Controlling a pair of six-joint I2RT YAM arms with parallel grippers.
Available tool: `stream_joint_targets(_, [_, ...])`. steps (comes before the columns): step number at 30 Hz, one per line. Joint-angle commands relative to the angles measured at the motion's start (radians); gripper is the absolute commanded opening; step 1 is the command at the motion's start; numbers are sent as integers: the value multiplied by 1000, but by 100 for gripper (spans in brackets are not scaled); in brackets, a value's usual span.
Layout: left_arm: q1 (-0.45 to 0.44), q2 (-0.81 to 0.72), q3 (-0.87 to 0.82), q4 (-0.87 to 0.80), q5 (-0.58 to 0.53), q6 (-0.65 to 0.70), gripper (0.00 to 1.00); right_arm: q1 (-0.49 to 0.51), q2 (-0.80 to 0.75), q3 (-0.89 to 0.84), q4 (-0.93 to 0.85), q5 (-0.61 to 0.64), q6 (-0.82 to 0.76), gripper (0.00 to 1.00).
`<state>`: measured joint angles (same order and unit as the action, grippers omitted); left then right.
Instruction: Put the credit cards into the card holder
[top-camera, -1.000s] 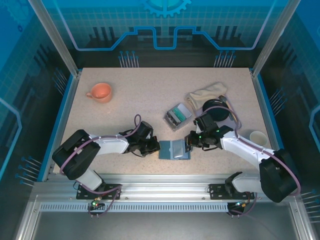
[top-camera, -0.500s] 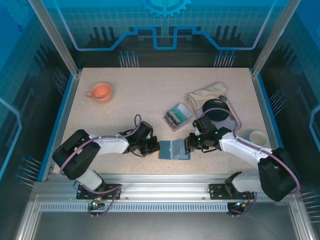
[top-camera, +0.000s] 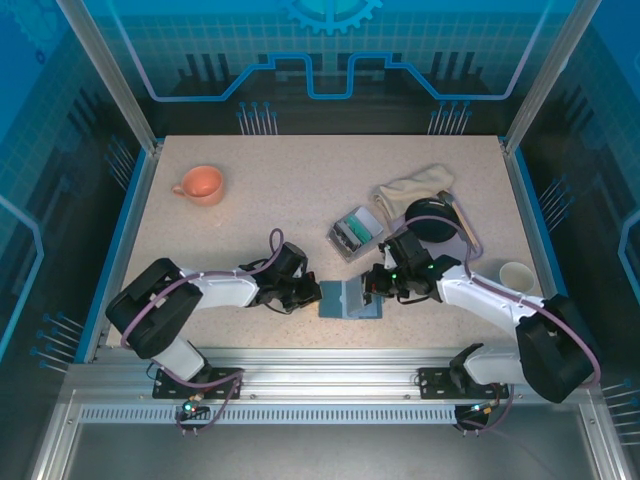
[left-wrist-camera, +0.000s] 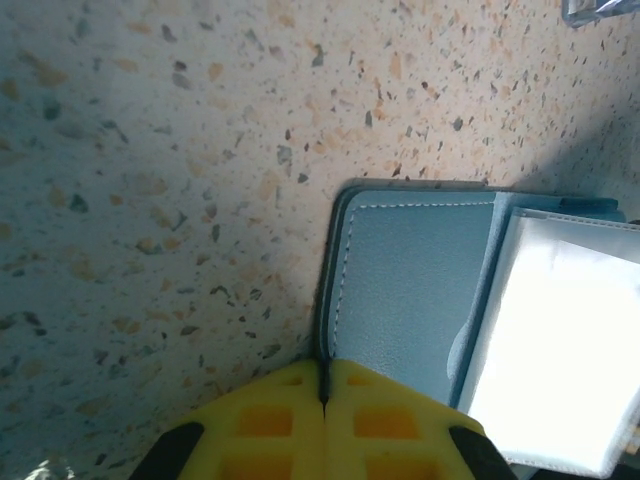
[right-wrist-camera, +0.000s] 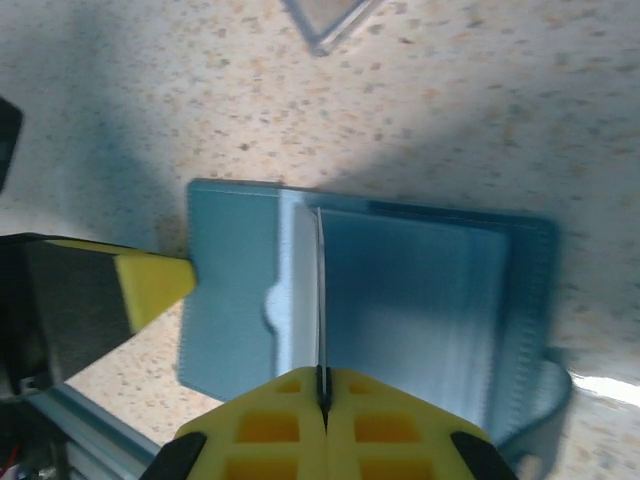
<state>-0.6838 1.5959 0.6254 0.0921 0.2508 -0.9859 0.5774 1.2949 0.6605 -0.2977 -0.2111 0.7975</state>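
The teal-blue card holder lies open on the table near the front edge. My left gripper is shut on its left edge; in the left wrist view the yellow pads pinch the dark rim of the card holder. My right gripper hovers over the holder's right half. Its pads are shut on the holder's clear inner page, seen edge-on, lifted from the card holder. The credit cards sit in a clear plastic box.
An orange cup stands at the back left. A cream cloth and a black round object lie behind the right arm, with a white cup at the right edge. The left gripper's yellow finger touches the holder's left side.
My right gripper has shifted slightly left with the holder's clear page, further over the open card holder. The left gripper keeps its hold on the holder's edge.
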Motion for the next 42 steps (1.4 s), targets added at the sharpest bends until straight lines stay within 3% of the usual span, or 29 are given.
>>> stream_joint_targets(1, [-14, 36, 0, 24, -7, -34, 0, 36, 41, 36, 85, -67, 34, 0])
stream_joint_targets(10, [-31, 26, -11, 61, -37, -95, 0, 75, 154, 32, 97, 11, 50, 0])
stream_joint_targets(18, [-33, -60, -73, 74, -95, -103, 36, 70, 160, 27, 60, 45, 38, 0])
stream_joint_targets(23, [-34, -27, -15, 46, -47, -35, 47, 65, 155, 30, 65, 35, 38, 0])
stream_joint_targets(28, [-33, 33, 36, -9, -25, -11, 42, 57, 146, 38, 67, 20, 37, 0])
stream_joint_targets(34, [-33, 62, 52, -28, -23, -2, 20, 38, 83, 61, 7, 30, 14, 0])
stream_joint_targets(38, [-34, 71, 59, -34, -24, 4, 10, 13, -11, 72, -132, 139, -26, 0])
stream_joint_targets(42, [-34, 79, 48, -5, -24, -13, 9, -14, -85, 74, -252, 251, -74, 0])
